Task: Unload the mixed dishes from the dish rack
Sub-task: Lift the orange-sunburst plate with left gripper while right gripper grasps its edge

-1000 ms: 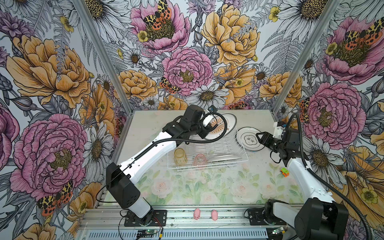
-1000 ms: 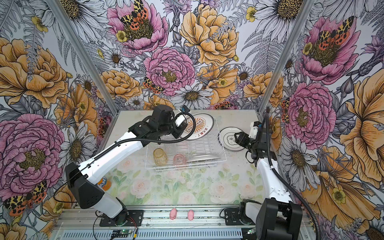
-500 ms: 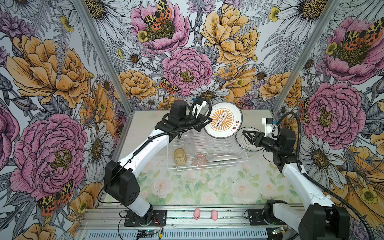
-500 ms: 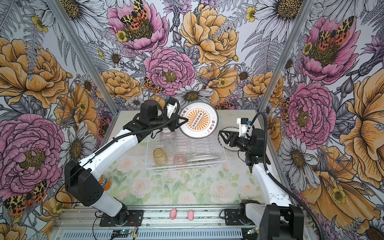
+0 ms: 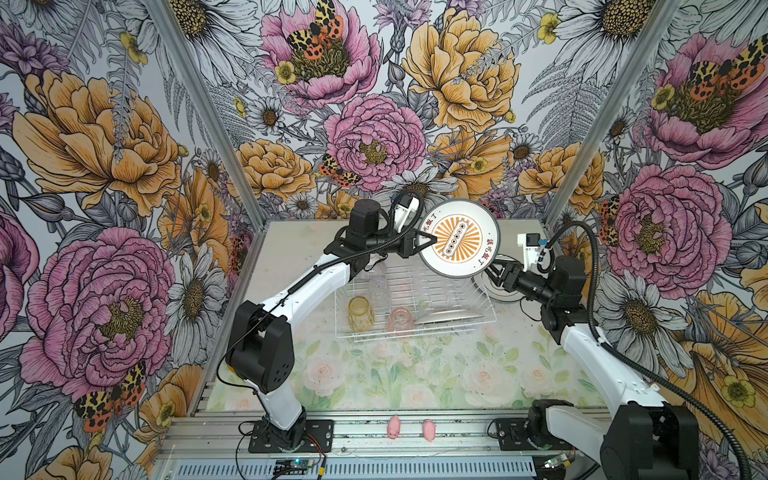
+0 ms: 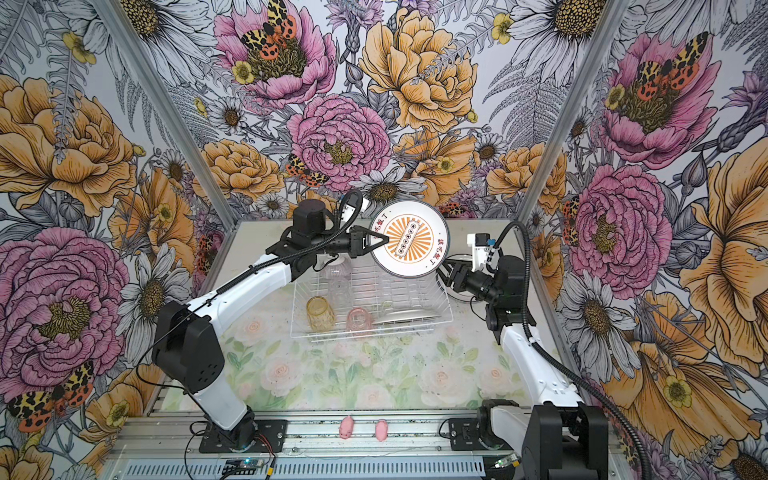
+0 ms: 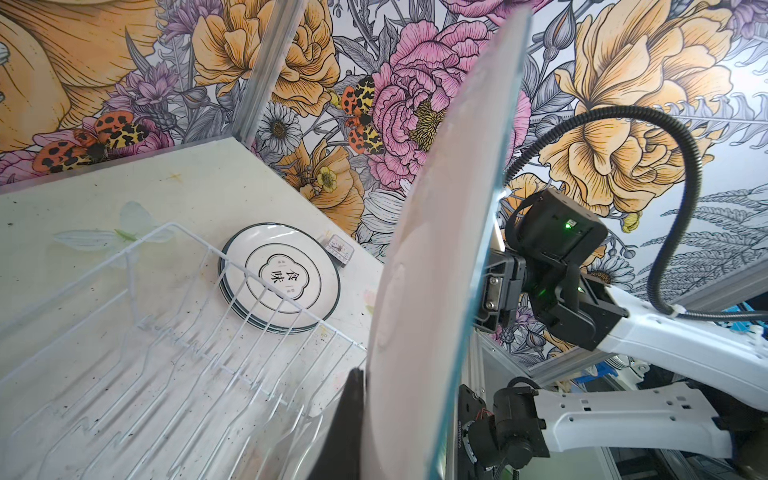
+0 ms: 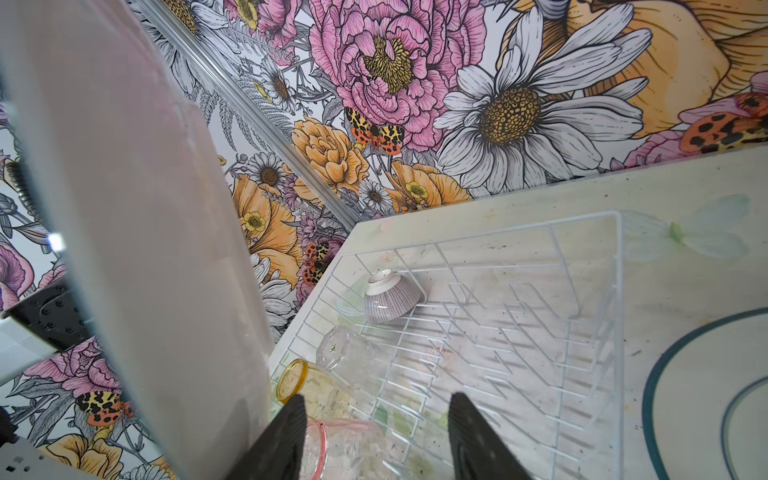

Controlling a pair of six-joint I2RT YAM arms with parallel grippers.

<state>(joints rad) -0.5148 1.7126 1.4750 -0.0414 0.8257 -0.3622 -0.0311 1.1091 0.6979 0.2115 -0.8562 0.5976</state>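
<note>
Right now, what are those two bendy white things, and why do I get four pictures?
Those are two robot arms, each ending in a hand that pinches. Two pictures come from two cameras high above, looking down at the whole table. The other two come from little cameras on the arms' wrists, so they look very close up. The left hand is pinched shut on the rim of an orange plate, holding it in the air above the white wire rack. The right hand is open and empty, close to that plate. Lying in the rack are a yellow glass, a pink glass, a clear glass, a striped bowl and a second plate. Beside the rack, a pile of plates sits on the table. Two toy pigs lie at the front.
</note>
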